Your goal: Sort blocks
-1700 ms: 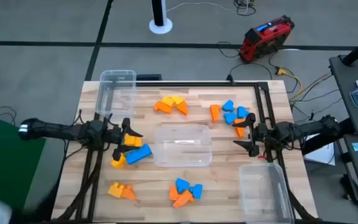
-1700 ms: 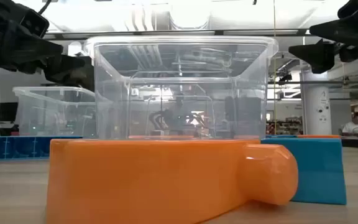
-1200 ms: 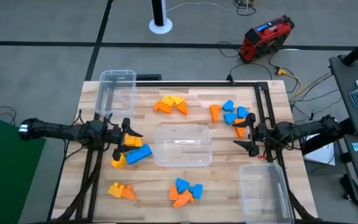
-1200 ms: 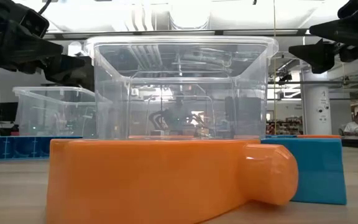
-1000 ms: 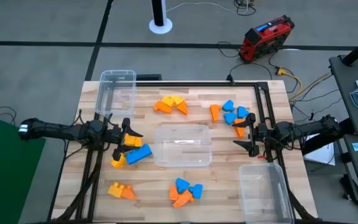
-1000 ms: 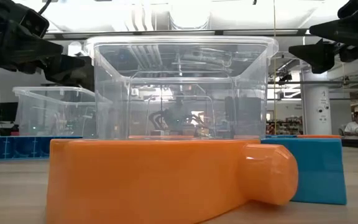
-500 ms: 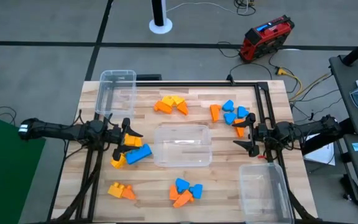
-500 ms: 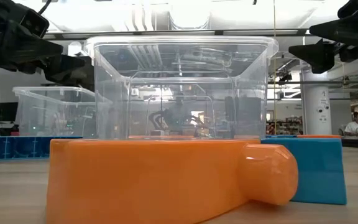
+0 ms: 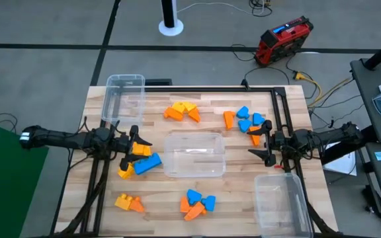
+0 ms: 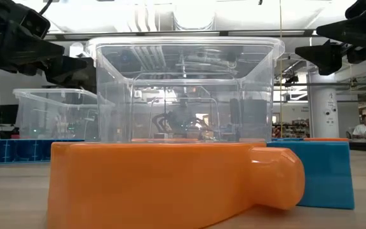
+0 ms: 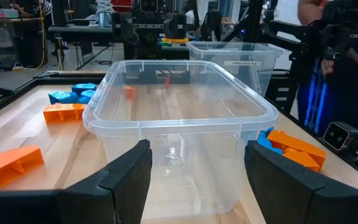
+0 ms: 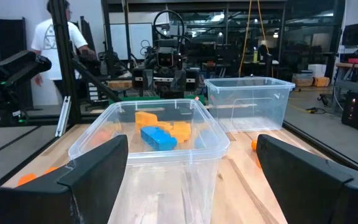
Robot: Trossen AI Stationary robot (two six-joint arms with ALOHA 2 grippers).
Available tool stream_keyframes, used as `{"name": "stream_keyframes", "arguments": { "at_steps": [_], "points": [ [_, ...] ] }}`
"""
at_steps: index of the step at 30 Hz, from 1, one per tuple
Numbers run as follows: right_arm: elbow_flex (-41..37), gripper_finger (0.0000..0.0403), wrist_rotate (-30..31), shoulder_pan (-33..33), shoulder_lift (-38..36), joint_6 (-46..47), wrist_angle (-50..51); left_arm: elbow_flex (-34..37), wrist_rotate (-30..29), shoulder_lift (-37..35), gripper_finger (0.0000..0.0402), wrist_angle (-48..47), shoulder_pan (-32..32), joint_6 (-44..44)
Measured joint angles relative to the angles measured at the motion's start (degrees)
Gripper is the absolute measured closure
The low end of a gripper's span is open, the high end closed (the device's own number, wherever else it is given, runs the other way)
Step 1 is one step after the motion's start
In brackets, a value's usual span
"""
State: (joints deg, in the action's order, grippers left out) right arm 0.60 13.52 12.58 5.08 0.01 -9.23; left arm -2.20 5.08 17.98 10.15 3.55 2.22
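Left tool [image 9: 136, 150] spread above blocks [image 9: 141, 162]; right tool [image 9: 264, 142] spread beside others

Left arm reaches in level from the left edge, left gripper [image 9: 139, 149] fingers spread, pointing inward. Right arm mirrors it from the right edge, right gripper [image 9: 258, 140] fingers spread, facing left gripper.
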Motion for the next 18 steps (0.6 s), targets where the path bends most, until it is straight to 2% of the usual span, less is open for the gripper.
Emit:
{"name": "stream_keyframes", "arguments": {
  "at_steps": [6,8,11,14,18],
  "points": [
    [0.4,0.0055,-0.4,0.0,0.0,2.0,-0.9,0.0,0.0,0.0,0.0168,0.0,0.0,0.0],
    [2.6,0.0055,-0.9,0.0,0.1,5.8,-0.3,0.0,0.0,0.0,0.0168,0.0,0.0,0.0],
    [7.3,0.0055,2.2,0.0,1.5,2.8,-0.5,0.0,0.0,0.0,0.0168,0.0,0.0,0.0],
    [13.8,0.0055,9.3,0.0,5.4,2.3,-0.8,0.0,0.0,0.0,0.0168,0.0,0.0,0.0],
    [22.7,0.0055,26.5,0.0,15.0,8.8,-0.4,0.0,-0.3,0.1,0.0168,0.0,0.0,-0.1]
  ]
}}
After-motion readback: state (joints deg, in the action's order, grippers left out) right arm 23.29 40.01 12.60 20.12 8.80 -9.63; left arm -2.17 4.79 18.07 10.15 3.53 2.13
